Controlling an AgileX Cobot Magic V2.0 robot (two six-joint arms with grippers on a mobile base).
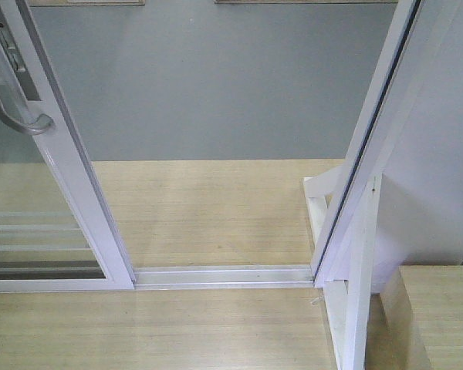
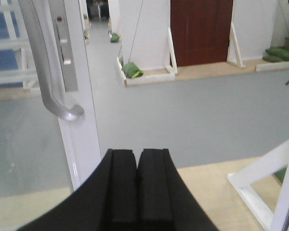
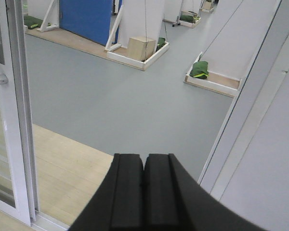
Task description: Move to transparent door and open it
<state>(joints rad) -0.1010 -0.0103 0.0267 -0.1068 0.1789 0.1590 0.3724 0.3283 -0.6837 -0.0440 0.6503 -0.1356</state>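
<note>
Both tools, left tool (image 2: 137,166) and right tool (image 3: 143,168), are pressed together, empty, so the white-framed transparent sliding glass door (image 1: 69,166), standing left and slid aside, could roll back untouched.

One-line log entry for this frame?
door: transparent door slid left, gap open | handle: free | left gripper: shut, empty | right gripper: shut, empty

The transparent door (image 1: 69,177) stands at the left, slid aside so the doorway lies open; its glossy white frame holds clear glass crossed by thin white horizontal bars; a curved silver-grey handle (image 2: 48,72) sits on its stile.
</note>
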